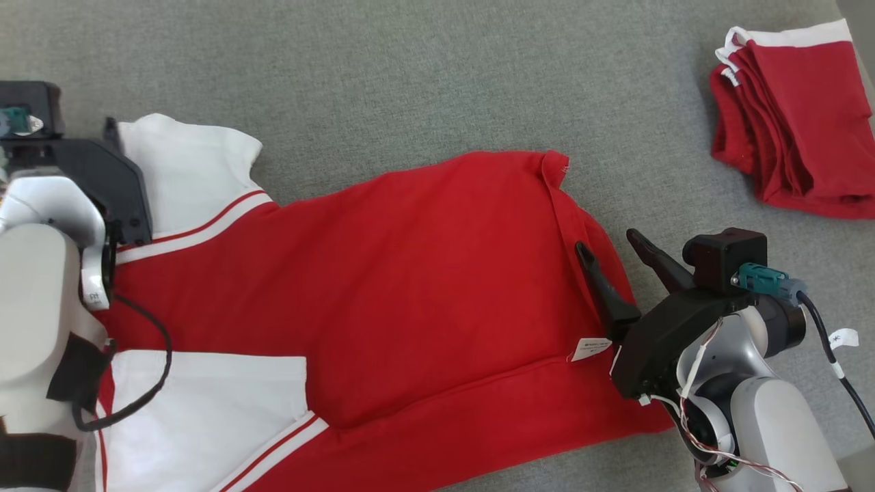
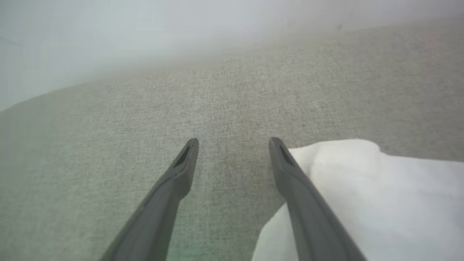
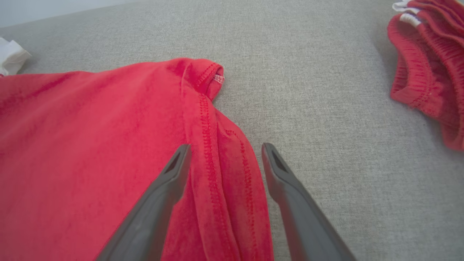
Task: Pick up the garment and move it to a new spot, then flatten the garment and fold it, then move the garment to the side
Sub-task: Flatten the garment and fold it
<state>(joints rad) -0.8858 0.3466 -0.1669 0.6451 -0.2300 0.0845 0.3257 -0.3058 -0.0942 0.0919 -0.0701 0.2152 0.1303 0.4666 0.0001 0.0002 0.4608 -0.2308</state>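
Red shirt with white sleeves (image 1: 424, 273) lies spread on the grey cloth surface (image 1: 410, 75). I'd expect it to be light, limp and grippy, and to sag when lifted. Right gripper (image 3: 226, 146) is wide open, empty, straddling the doubled hem (image 3: 217, 163); pinch both layers there. Left gripper (image 2: 235, 140) is wide open, empty, with the white sleeve (image 2: 362, 181) just beside one finger. Neckline probably under the left forearm; near edge cut off.

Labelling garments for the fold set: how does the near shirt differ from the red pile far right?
The shirt lies spread out; the pile is folded into a stack. The shirt covers far more surface than the pile. The shirt shows broad white sleeves with red stripes; the pile just a white edge band. Both are red and white, on the grey surface.
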